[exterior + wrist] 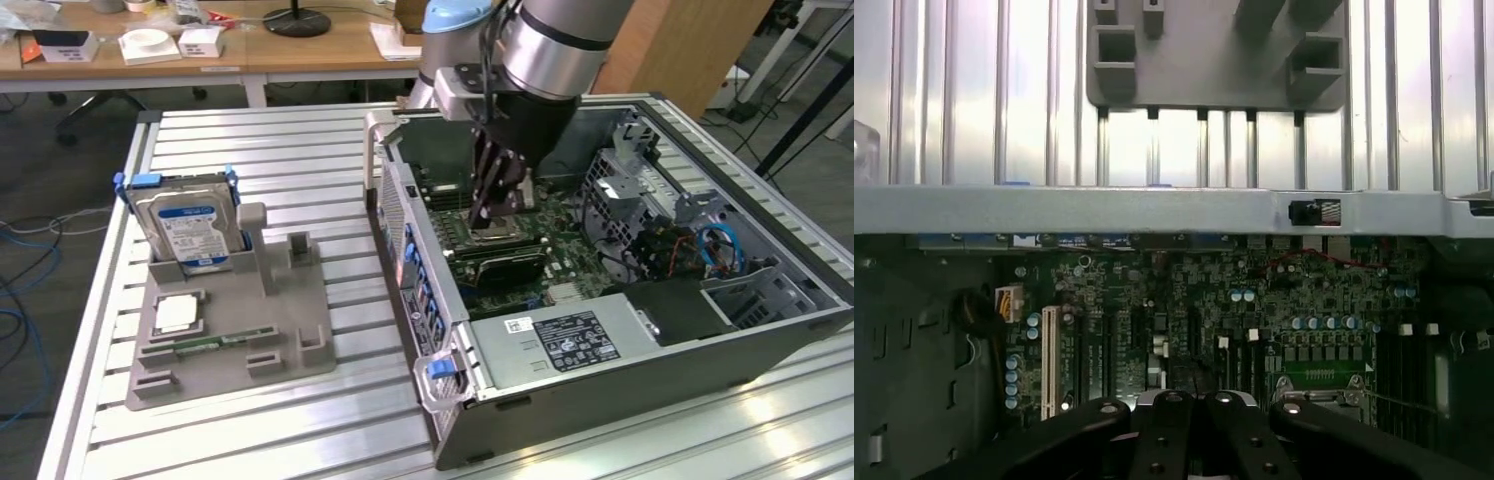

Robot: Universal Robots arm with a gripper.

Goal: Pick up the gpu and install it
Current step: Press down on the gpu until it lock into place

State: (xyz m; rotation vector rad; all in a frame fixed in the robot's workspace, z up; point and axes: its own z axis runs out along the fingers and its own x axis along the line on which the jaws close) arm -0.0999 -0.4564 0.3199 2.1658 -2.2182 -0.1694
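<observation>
The gpu (pixel 505 265), a dark card with a green edge, sits on the motherboard inside the open computer case (pixel 641 370), near the fingers (pixel 483 190), which are pressed together. They don't pinch it. At nine o'clock of the case, a grey tray (pixel 287 330) rests on the ribbed metal surface (pixel 240 140). Wooden desks (pixel 307 50) stand at twelve.

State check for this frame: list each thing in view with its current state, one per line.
gripper: shut, down inside the case over the motherboard
gpu: standing upright on the motherboard, near the gripper
computer case: side panel off, interior exposed
hard drive: upright in the grey holder
grey holder: on the table, some slots vacant
</observation>
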